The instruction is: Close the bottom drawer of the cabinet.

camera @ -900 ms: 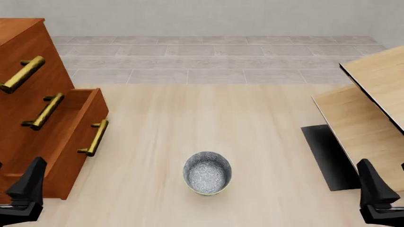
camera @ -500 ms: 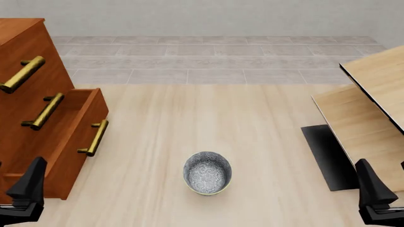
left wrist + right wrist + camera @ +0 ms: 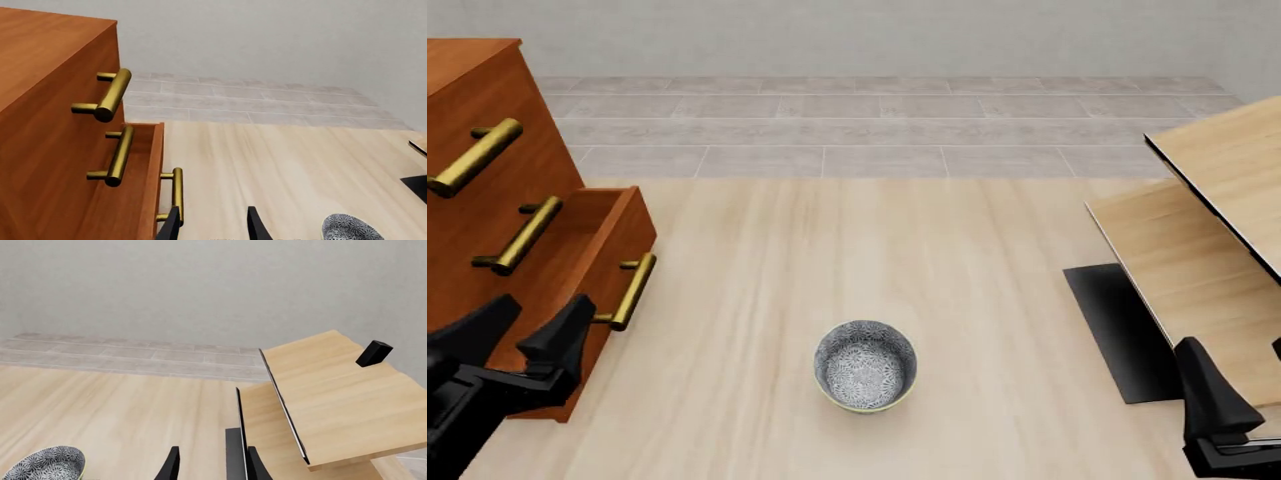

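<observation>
The cabinet [image 3: 481, 130] stands at the left, tall and reddish-brown, with three brass bar handles. Its bottom drawer [image 3: 594, 265] stands pulled out, its brass handle [image 3: 630, 291] facing the table's middle. My left gripper [image 3: 523, 330] is open and empty, just in front of the drawer's front, its near finger [image 3: 561, 338] close below the handle. In the left wrist view the gripper [image 3: 213, 227] shows its fingers apart, one finger [image 3: 172, 226] right beside the bottom handle [image 3: 175, 192]. My right gripper [image 3: 1228, 415] is open and empty at the near right.
A patterned bowl [image 3: 865, 364] sits at the near middle; it also shows in the right wrist view [image 3: 47, 463]. Pale light-wood panels [image 3: 1214, 220] lean at the right above a black mat [image 3: 1114, 330]. A grey tiled strip [image 3: 881, 125] runs along the back.
</observation>
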You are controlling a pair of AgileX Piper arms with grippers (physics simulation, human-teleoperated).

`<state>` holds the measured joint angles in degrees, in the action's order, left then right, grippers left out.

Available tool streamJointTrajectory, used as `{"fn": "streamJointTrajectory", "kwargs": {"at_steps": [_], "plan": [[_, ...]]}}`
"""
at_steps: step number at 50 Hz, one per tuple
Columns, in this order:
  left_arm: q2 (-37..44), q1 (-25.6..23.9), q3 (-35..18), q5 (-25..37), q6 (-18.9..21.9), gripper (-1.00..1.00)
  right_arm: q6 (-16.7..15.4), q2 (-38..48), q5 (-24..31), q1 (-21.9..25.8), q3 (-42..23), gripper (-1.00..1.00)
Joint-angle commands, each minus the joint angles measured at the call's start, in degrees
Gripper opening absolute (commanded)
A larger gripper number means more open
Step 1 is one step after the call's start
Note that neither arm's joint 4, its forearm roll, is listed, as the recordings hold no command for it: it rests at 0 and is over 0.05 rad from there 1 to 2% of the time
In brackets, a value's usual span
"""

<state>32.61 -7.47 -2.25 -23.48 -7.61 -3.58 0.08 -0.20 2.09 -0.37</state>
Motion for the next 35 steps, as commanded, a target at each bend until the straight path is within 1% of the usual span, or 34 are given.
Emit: {"fn": "streamJointTrajectory", "kwargs": {"at_steps": [1, 5, 7, 11, 14, 17, 20, 26, 35], "plan": [[14.7, -4.9, -0.5, -11.0, -2.8, 1.0, -0.6, 0.0, 0.0, 0.2, 0.1, 1.0], [17.4, -5.6, -0.6, -13.2, -3.1, 1.0, -0.7, 0.0, 0.0, 0.3, 0.0, 1.0], [20.3, -6.5, -0.9, -14.5, -4.0, 1.0, -0.7, 0.0, 0.0, 0.3, 0.1, 1.0], [25.2, -7.7, -0.6, -18.5, -3.7, 1.0, -0.7, 0.0, 0.0, 0.3, 0.1, 1.0], [28.0, -8.2, -1.2, -19.1, -4.6, 1.0, -0.8, 0.0, 0.0, 0.3, 0.1, 1.0], [29.1, -8.2, -1.1, -20.6, -5.1, 1.0, -0.8, 0.0, 0.0, 0.2, 0.1, 1.0], [32.6, -8.5, -0.9, -23.7, -5.5, 1.0, -0.9, 0.0, 0.0, 0.2, 0.0, 1.0], [36.2, -9.2, -1.3, -26.1, -6.3, 1.0, -1.1, 0.0, 0.0, 0.3, 0.0, 1.0], [47.0, -9.6, -3.0, -33.1, -8.1, 1.0, -1.1, 0.0, 0.0, 0.4, 0.0, 1.0]]}}
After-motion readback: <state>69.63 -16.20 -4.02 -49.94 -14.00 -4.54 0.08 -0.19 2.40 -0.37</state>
